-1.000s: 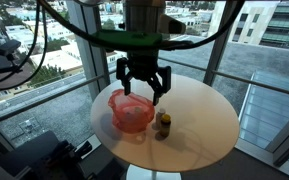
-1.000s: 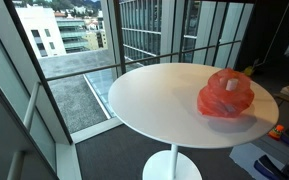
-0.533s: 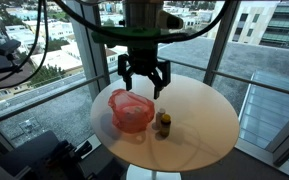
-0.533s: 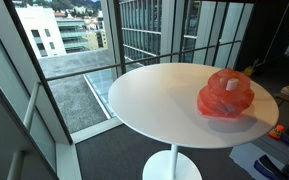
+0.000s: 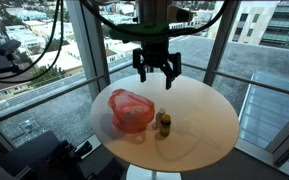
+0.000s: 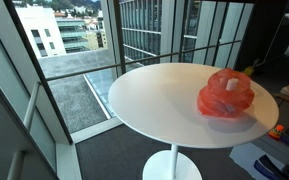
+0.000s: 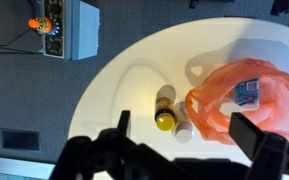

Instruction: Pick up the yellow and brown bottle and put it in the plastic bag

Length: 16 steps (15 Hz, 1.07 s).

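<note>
The yellow and brown bottle (image 5: 164, 124) stands upright on the round white table (image 5: 204, 125), just beside the red plastic bag (image 5: 130, 110). In the wrist view the bottle (image 7: 165, 110) shows its yellow cap from above, left of the bag (image 7: 246, 100). My gripper (image 5: 156, 70) hangs open and empty well above the table, over the bottle and the bag's edge. In the wrist view its fingers (image 7: 122, 125) spread wide on both sides of the bottle, and the gripper (image 7: 184, 124) holds nothing. In an exterior view the bag (image 6: 226, 95) hides the bottle.
A white-capped item (image 7: 182, 129) lies against the bottle at the bag's mouth. A blue and white label (image 7: 247, 92) shows through the bag. A grey box (image 7: 72, 28) stands on the floor below. Glass walls and railings surround the table (image 6: 154, 95).
My gripper has risen and shifted to the right in the exterior view, away from the bag. Bottle and bag have not moved.
</note>
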Each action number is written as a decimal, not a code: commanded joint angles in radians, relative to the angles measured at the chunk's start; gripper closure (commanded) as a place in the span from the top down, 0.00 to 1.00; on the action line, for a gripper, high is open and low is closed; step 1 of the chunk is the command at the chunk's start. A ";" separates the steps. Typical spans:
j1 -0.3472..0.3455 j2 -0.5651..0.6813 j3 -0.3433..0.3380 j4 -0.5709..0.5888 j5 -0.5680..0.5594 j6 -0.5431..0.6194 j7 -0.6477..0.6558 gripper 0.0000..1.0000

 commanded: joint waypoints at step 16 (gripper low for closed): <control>-0.050 0.219 0.002 0.066 0.096 0.116 0.085 1.00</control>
